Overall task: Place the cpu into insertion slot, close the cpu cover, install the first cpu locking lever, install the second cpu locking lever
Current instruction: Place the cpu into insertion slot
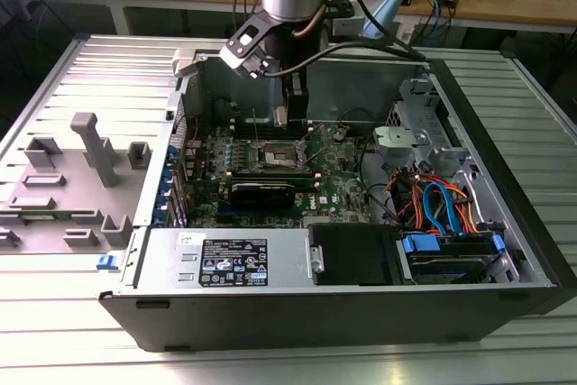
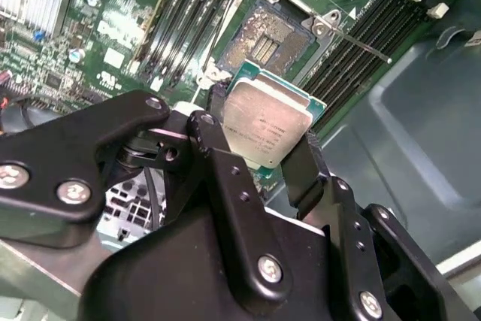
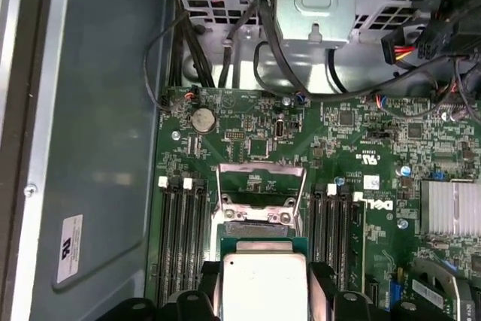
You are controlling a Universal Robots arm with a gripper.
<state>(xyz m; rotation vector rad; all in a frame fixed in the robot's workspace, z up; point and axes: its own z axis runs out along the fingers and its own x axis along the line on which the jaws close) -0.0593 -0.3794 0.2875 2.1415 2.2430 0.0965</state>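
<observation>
We find the end effector (image 2: 259, 144) pinching the cpu (image 2: 264, 118) just above the empty insertion slot (image 2: 274, 39); seating, closing, locking outstanding.

Bright, even light; soft shadows inside case (image 1: 361, 87).

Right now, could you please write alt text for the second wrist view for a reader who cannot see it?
The black claw grips the cpu by two opposite edges, silver top facing the camera. Beyond it on the green motherboard lies the empty insertion slot, flanked by long black memory slots.
</observation>
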